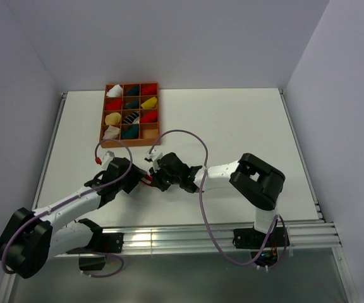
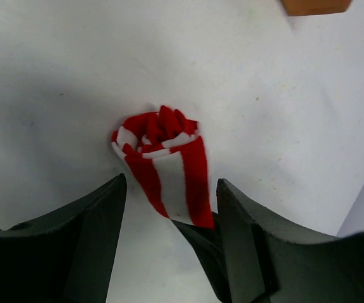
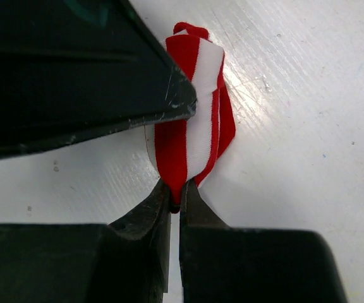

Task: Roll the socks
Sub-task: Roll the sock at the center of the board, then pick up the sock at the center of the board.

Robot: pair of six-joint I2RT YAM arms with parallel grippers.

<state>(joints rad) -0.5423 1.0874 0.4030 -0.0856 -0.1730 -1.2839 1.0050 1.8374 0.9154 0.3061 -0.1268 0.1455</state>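
sock: the red-and-white striped sock (image 2: 169,170) lay on the bench (image 1: 232,126), on the near side of the wooden tray (image 1: 102,120), close to its near right corner. One end was coiled up and a loose tail ran off the other.
right pincer (image 3: 175,197): clamped shut on the very tip of that tail.
left pincer (image 2: 172,186): open, one jaw on each side of the sock, gripping nothing as far as I could tell.
biggest worry: nothing pinned the coil itself, so any tug on the tail looked likely to unwind it.
second worry: left jaws closing off-centre would probably have shoved the roll sideways instead of catching it.
also: both pincers were crammed together, so a knock seemed possible.
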